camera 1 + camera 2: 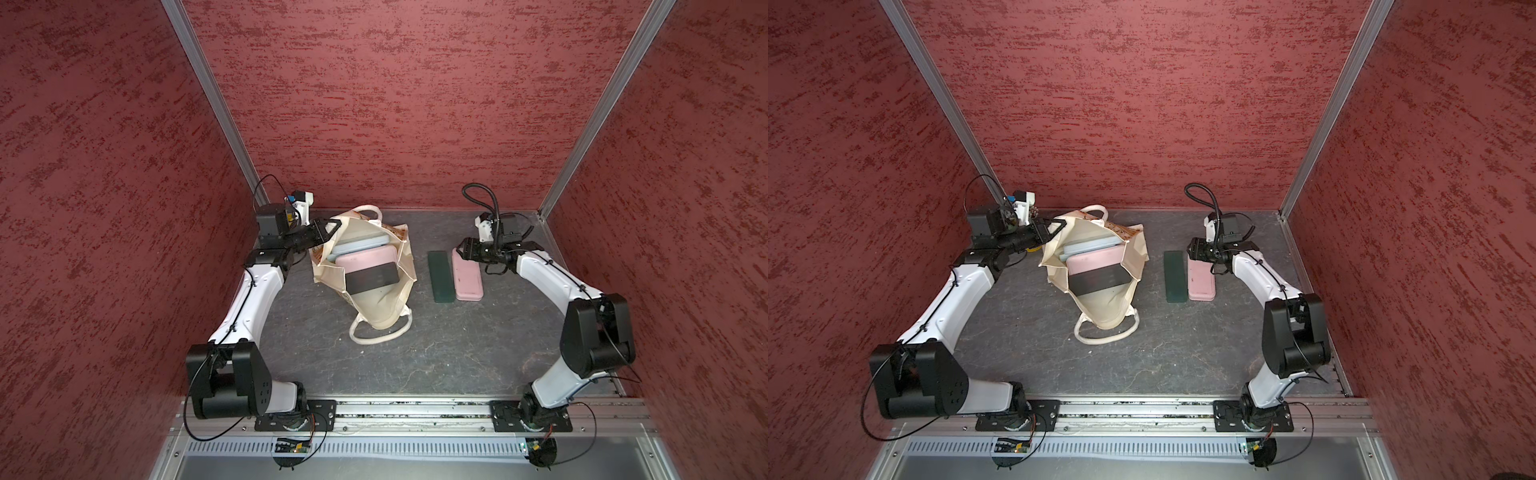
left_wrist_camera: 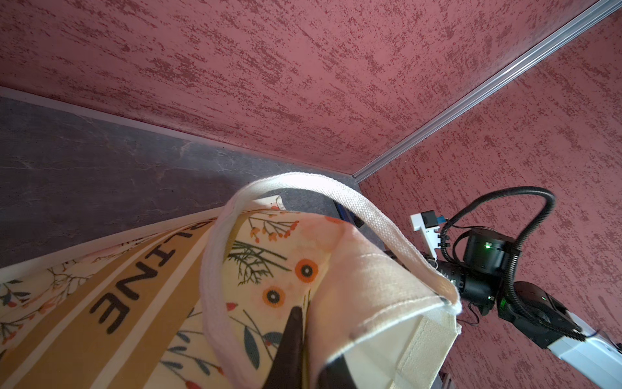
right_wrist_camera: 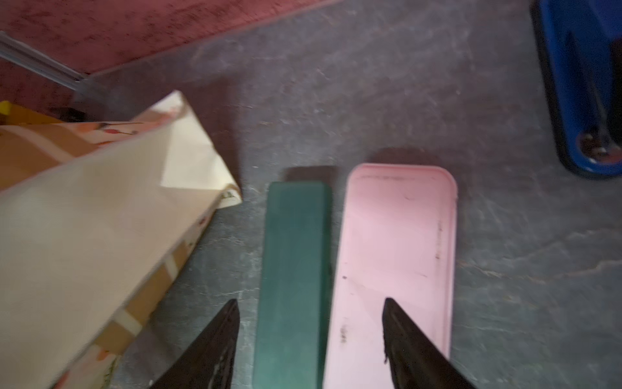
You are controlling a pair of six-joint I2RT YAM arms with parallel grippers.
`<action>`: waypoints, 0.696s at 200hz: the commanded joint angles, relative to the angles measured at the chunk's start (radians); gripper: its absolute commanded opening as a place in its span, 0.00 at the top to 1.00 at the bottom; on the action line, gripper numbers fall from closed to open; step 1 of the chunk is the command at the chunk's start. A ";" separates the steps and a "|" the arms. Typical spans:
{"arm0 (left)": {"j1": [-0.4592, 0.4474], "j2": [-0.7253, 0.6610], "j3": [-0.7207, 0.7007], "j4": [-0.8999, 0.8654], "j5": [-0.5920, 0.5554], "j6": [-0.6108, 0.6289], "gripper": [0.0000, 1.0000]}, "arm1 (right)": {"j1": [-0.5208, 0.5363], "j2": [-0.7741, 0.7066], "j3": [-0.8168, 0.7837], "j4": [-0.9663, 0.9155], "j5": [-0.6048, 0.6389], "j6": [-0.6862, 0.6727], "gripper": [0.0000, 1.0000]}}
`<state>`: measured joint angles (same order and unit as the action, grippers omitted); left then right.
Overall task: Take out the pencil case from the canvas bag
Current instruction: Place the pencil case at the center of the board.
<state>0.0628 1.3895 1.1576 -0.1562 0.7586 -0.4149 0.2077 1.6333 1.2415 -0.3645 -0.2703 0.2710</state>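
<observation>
Left of the part-open, empty right gripper (image 3: pixel 310 300), 3 pencil cases (image 1: pixel 365 259) lie crosswise in the canvas bag (image 1: pixel 376 307), its rim pinched by the left gripper (image 1: pixel 330 228)

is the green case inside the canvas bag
No, the green case lies flat on the table beside a pink case, outside the canvas bag.

A robot test cell in a lab, not a lived-in room. Three walls (image 1: pixel 415 104) in mottled red cladding box in a dark stone-look bench (image 1: pixel 457 353), with bare aluminium posts (image 1: pixel 208 95) at the corners. Along the open front edge runs a metal rail (image 1: pixel 415 409); the left arm (image 1: pixel 249 299) and right arm (image 1: pixel 552 274) are bolted to it on black plates. Below sit a slotted cable duct (image 1: pixel 415 448), loose black cables and small exposed circuit boards (image 1: pixel 291 448).
</observation>
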 commanded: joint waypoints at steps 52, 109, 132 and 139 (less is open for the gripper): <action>0.006 0.034 -0.001 0.001 -0.004 -0.012 0.96 | 0.211 -0.204 0.021 0.348 -0.131 -0.047 0.33; 0.005 0.038 -0.001 0.001 -0.007 -0.010 0.96 | 0.439 -0.289 0.008 0.394 -0.174 -0.392 0.30; 0.005 0.040 -0.002 0.002 -0.007 -0.012 0.96 | 0.519 -0.297 0.008 0.368 -0.169 -0.523 0.28; 0.005 0.040 -0.003 0.003 -0.007 -0.012 0.97 | 0.541 -0.294 0.012 0.354 -0.162 -0.560 0.28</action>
<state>0.0628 1.4063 1.1576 -0.1474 0.7605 -0.4194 0.6895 1.3529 1.2537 -0.0051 -0.4183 -0.0883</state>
